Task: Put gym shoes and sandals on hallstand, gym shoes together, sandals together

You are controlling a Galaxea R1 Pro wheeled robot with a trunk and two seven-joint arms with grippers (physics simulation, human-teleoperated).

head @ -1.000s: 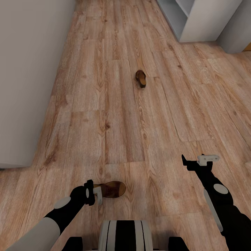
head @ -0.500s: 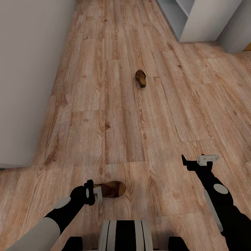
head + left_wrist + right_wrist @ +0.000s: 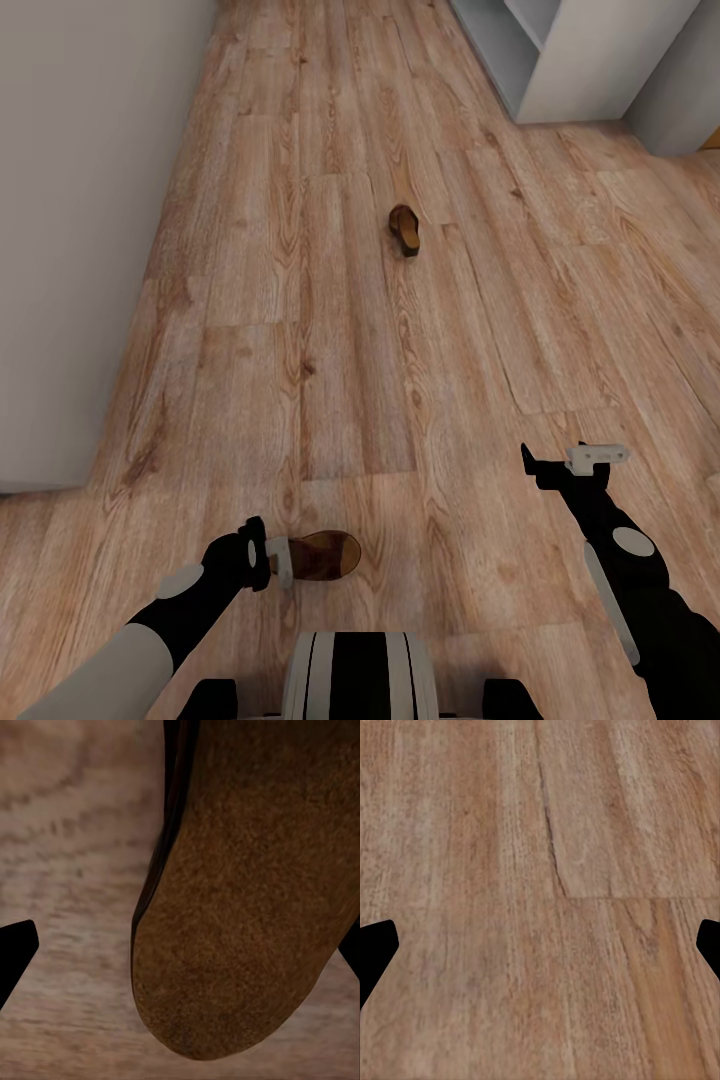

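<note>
A brown sandal (image 3: 325, 556) lies on the corridor floor (image 3: 330, 380) near my base, with my left gripper (image 3: 283, 562) open around its heel end. In the left wrist view the sandal's tan footbed (image 3: 247, 915) lies toward the right of the gap between the two dark fingertips (image 3: 15, 949). The other sandal (image 3: 404, 229) lies alone on the planks farther ahead. My right gripper (image 3: 566, 458) stands open over bare floor (image 3: 540, 900) at the right, holding nothing. A corner of the light-grey hallstand (image 3: 580, 70) shows at the top right. The gym shoes are out of view.
A pale wall (image 3: 70, 220) runs down the left side and ends at a corner near my left arm. Another grey panel (image 3: 685, 100) stands at the far right beside the hallstand. Open planks lie between me and the far sandal.
The near sandal has shifted a little lower in the picture, toward my base, but the left gripper has not. The whole view has shifted down slightly. The right arm has not moved.
</note>
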